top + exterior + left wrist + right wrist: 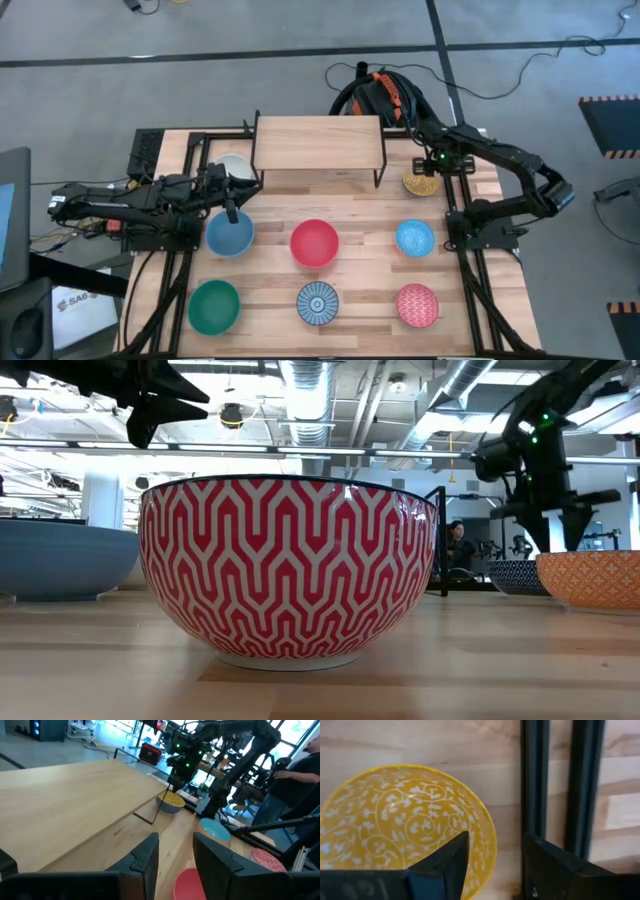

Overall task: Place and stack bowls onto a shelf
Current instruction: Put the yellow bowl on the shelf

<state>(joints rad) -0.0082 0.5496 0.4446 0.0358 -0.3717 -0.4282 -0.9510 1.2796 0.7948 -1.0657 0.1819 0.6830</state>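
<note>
High view: white bowl (236, 165) (half-hidden) under left gripper (231, 207).

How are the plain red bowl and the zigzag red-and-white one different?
The red bowl is one solid colour and sits in the table's middle row; the red-and-white bowl carries a zigzag pattern and sits in the front row, further right. Both look similar in size, upright and empty, with no end effector touching them.

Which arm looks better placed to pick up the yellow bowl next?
Right, probably: the right gripper hangs directly over the yellow bowl, fingers open astride its rim. The left gripper sits by the light blue bowl.
</note>
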